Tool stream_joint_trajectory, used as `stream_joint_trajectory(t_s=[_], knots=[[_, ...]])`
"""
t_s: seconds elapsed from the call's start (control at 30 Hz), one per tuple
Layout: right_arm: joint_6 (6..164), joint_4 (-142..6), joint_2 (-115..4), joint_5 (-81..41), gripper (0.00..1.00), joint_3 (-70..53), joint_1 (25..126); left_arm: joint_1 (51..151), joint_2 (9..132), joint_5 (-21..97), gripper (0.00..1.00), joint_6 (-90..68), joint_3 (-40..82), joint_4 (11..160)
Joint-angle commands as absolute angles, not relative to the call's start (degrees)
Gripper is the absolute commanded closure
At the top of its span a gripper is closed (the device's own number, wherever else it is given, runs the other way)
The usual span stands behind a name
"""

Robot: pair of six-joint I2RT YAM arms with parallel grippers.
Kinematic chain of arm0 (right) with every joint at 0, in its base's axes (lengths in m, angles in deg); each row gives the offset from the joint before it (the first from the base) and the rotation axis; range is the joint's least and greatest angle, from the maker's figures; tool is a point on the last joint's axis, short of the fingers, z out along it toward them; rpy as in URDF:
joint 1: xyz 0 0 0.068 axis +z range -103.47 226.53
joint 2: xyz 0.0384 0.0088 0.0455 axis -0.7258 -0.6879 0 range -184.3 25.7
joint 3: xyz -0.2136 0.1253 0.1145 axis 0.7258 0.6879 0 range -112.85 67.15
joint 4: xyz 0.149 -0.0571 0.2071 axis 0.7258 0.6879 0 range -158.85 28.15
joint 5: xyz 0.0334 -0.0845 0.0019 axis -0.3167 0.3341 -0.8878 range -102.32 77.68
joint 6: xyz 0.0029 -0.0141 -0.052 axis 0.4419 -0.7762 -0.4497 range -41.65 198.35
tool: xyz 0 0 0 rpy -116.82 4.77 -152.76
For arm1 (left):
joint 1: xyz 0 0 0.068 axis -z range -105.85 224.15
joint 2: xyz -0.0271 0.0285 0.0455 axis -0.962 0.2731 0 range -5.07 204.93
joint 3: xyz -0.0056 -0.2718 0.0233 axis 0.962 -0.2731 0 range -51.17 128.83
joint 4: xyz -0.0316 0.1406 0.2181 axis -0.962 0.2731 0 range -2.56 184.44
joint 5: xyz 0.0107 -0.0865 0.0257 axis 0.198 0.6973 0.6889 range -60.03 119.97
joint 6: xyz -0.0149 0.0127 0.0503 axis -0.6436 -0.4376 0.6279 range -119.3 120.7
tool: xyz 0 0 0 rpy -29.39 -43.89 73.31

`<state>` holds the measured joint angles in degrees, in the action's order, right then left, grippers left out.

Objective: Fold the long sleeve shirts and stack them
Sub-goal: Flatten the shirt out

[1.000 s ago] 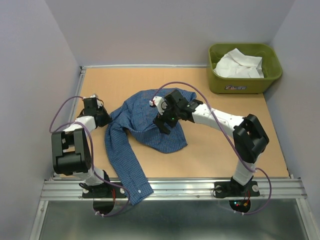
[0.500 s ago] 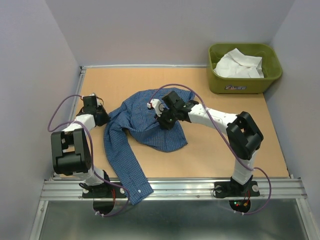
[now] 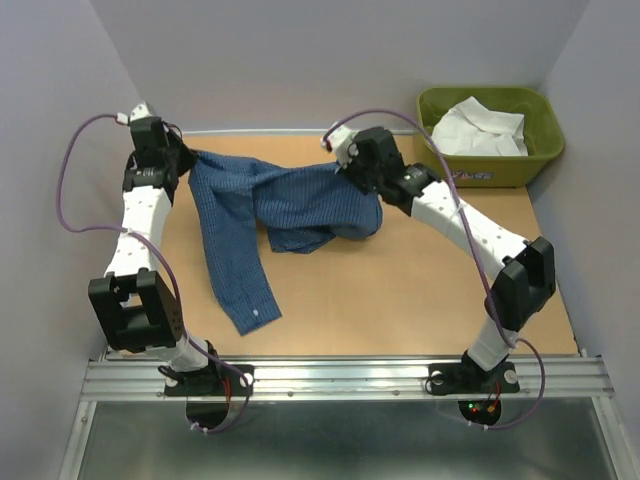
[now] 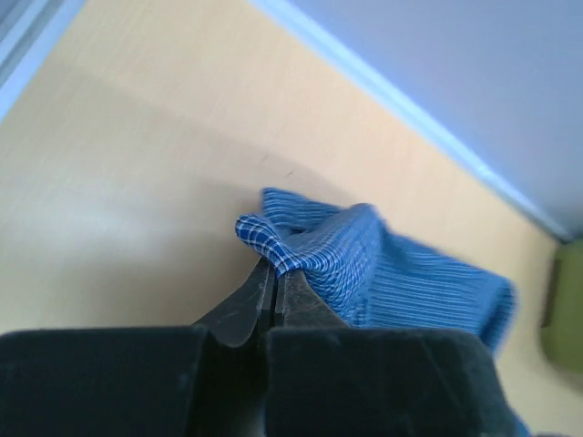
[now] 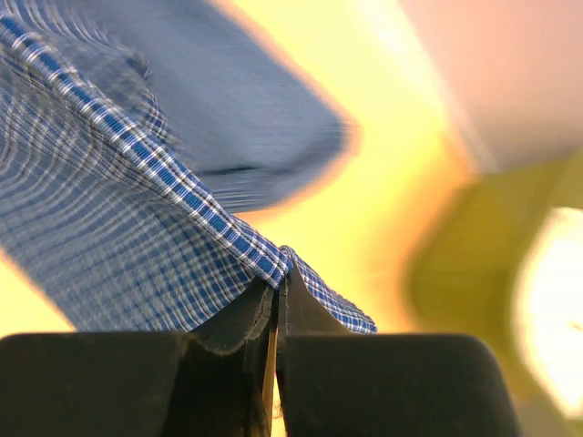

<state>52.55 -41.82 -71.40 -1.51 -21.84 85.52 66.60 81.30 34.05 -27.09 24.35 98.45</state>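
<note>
The blue checked long sleeve shirt (image 3: pixel 275 200) hangs stretched between both grippers above the table's back half, one sleeve (image 3: pixel 240 280) trailing down onto the wood. My left gripper (image 3: pixel 183 157) is shut on a fold of the blue shirt (image 4: pixel 310 246) at the back left. At the other end, my right gripper (image 3: pixel 352 172) is shut on the shirt's checked edge (image 5: pixel 246 250). The white shirt (image 3: pixel 478 128) lies crumpled inside the tub at the back right.
The olive-green tub (image 3: pixel 440 165) stands in the back right corner against the wall. Grey walls close in the table (image 3: pixel 420 290) on three sides. A metal rail (image 3: pixel 340 378) runs along the near edge by the arm bases.
The right gripper shut on the blue shirt. Both arms then rose and swung toward the back, lifting the shirt and spreading it between them; the sleeve slid back from the near edge.
</note>
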Motion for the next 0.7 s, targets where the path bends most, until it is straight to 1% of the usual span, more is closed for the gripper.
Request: stream_joint_trajectory(t_s=[0.0,0.07,0.17,0.23,0.37,0.43,0.67], knots=[[48.6,-46.0,-74.0,11.3,0.99,-40.9,78.2,66.4,83.2,35.2,1.00,-31.6,38.4,98.7],[47.3,-47.7,-75.4,12.4,0.99,-46.4,76.8,66.4,84.7,37.3,1.00,-32.7,44.9,98.8],[44.9,-52.2,-75.1,12.5,0.99,-51.7,76.7,66.4,84.3,39.2,1.00,-33.2,50.4,98.0],[44.2,-53.3,-74.3,11.1,0.99,-52.2,76.6,66.5,82.9,39.6,1.00,-33.4,51.2,97.7],[43.7,-58.0,-70.4,10.1,0.99,-47.5,76.6,66.1,76.7,38.8,1.00,-34.1,48.5,95.9],[43.0,-58.2,-69.0,9.7,0.99,-47.2,76.6,65.5,74.8,39.3,1.00,-35.0,48.8,96.1],[44.5,-58.7,-65.6,6.8,0.99,-50.5,76.7,65.4,72.0,39.2,1.00,-34.3,58.2,99.5]])
